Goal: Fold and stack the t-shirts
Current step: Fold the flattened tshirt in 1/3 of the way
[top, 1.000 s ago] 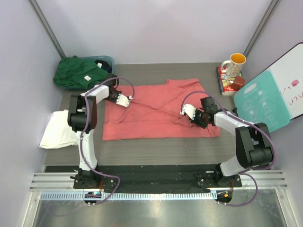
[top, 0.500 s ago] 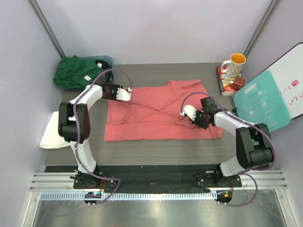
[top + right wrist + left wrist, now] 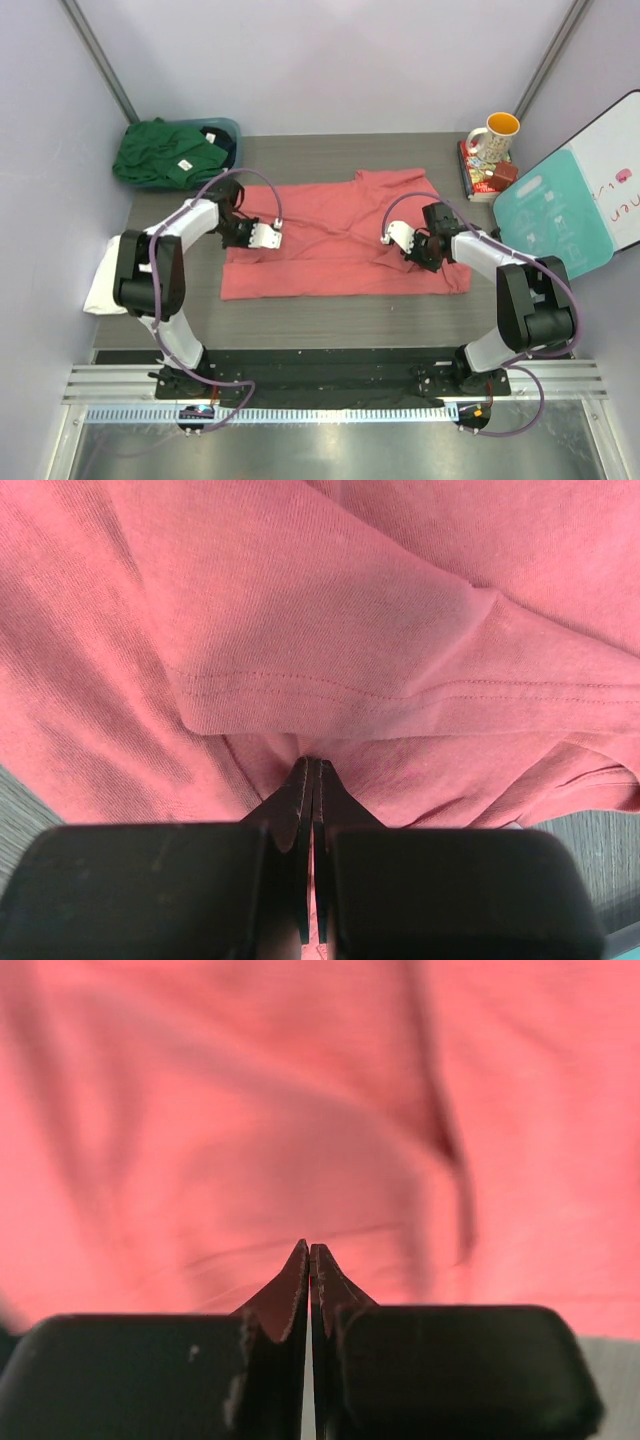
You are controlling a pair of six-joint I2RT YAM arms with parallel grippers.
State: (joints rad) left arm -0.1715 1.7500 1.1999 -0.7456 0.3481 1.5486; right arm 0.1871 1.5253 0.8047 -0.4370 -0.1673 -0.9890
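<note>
Now shut at both ends of the red shirt.
Spread flat between left gripper and right gripper, long axis running from one to the other, equally near both. On the left, closed tight, tips low over cloth, elbow swung outward. On the right, closed against a sleeve fold; cannot tell whether pinched. Farther out past the left: green shirt, white shirt.

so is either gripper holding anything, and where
The right gripper pinches the coral-red t-shirt at a fold just under a stitched hem. The left gripper is shut over its left part; no cloth is caught.
</note>
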